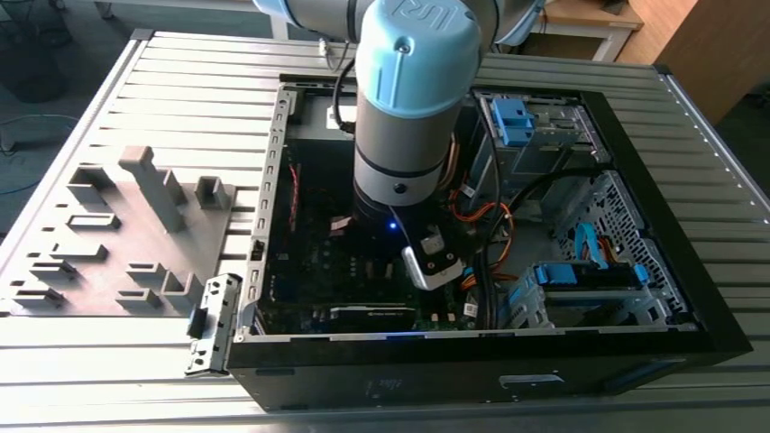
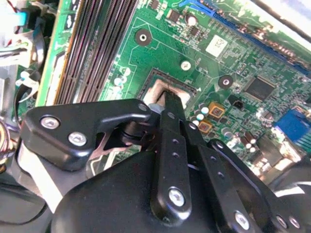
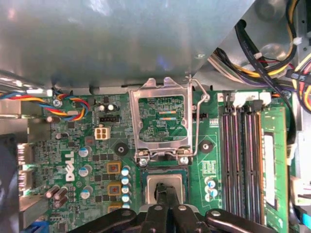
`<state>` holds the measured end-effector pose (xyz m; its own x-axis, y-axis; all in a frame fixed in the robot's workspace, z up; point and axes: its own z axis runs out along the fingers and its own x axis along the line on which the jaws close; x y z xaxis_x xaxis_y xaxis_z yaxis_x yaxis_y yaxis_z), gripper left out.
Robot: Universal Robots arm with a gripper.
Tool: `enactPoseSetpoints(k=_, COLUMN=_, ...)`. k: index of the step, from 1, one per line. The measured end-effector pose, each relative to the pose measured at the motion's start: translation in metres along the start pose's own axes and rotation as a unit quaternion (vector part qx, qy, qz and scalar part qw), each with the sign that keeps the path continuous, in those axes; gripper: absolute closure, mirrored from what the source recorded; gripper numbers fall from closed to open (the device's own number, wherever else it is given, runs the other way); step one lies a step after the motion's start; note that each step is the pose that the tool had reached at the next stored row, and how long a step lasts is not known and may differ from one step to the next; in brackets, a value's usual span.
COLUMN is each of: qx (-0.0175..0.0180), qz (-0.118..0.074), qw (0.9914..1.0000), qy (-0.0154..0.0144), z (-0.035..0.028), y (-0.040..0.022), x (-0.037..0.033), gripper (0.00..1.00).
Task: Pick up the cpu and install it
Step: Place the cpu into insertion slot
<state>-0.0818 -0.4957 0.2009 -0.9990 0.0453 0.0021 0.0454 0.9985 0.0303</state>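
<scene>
Gripping: nothing, gripper (image 3: 165,191) fingers (image 3: 171,200) drawn together, tips at cpu (image 3: 165,179) face
Spot: cpu flat in socket (image 3: 165,172) on green mobo (image 3: 204,170)
Bracket (image 3: 162,121): swung open, just beside socket
Case (image 1: 481,361): open on slatted table (image 1: 180,81), arm (image 1: 409,135) reaching inside
Fixture block (image 1: 132,234): grey, on table at exterior view's left of case

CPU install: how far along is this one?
Done: the cpu appears to lie flat in the motherboard socket. In hand: the gripper is down at its top face. Left: the socket bracket stands flipped open, not closed over it.
</scene>
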Motion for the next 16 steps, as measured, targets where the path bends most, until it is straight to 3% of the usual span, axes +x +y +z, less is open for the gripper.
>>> enactPoseSetpoints(k=11, qx=0.0001, qz=0.0, qw=1.0, qy=0.0, z=-0.0162, y=0.0005, x=0.0001, gripper=0.89)
enactPoseSetpoints(k=16, qx=0.0005, qz=0.0, qw=1.0, qy=0.0, z=-0.0167, y=0.0005, x=0.0, gripper=0.89)
